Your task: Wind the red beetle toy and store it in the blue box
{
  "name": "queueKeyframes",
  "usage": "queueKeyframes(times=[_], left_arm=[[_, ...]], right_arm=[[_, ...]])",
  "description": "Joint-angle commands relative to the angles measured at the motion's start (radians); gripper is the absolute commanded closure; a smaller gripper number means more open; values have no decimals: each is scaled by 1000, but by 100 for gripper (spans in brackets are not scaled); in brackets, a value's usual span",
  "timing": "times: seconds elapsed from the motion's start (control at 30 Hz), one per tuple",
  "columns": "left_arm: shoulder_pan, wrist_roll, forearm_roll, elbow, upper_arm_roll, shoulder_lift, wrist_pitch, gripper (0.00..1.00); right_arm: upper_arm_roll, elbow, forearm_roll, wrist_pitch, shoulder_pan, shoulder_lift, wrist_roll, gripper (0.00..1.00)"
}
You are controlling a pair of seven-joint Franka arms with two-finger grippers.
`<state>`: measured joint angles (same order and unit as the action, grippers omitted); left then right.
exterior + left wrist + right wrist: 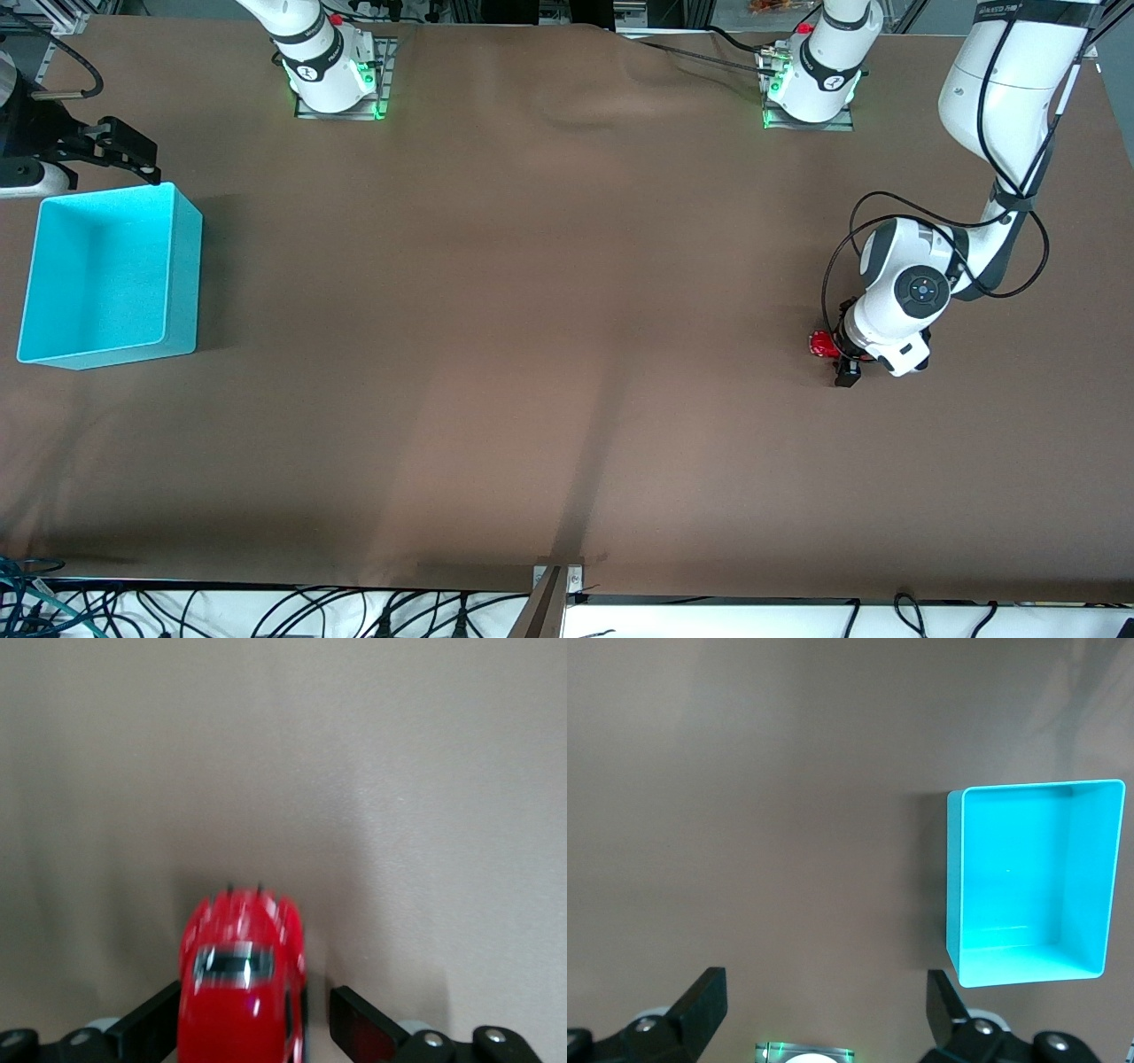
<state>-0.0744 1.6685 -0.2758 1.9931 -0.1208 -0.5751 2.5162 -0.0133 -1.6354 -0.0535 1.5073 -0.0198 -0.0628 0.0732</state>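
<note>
The box [111, 276] is sitting at the right arm's end of the bench [532, 354] — a light turquoise bin with tall thin walls, no lid, nothing showing inside it. The right pincer [124, 151] is waiting in the air beside the box's corner, at the bench edge; in the right wrist view its black fingers [700, 1005] are standing wide apart with nothing between them, the box [1032, 881] lying off to one side below.

Well apart from the box, at the left arm's end, the toy [824, 344] is resting on the bench — a tiny glossy red car with a rounded body and a dark window. The left arm is reaching down from its base, elbow bent, wrist turned low to the cloth. The left pincer [257, 1028] is straddling the toy [241, 983]: one finger is lying against the car's side, the other [359, 1032] is standing clear with a gap showing, so the jaws are parted and not clamping it.
</note>
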Motion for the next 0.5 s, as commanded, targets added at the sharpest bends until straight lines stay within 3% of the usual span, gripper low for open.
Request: queueKeyframes(times=[0.0,0.47], left_arm=[[2,7,3,-62,-19,-11,-69,8],[-1,-70,3,-283,-86,-11,-292,8]], right_arm=[[-4,25,-12,-18,-2,8,-13,0],[-2,25,-12,-18,-3,8,-13,0]])
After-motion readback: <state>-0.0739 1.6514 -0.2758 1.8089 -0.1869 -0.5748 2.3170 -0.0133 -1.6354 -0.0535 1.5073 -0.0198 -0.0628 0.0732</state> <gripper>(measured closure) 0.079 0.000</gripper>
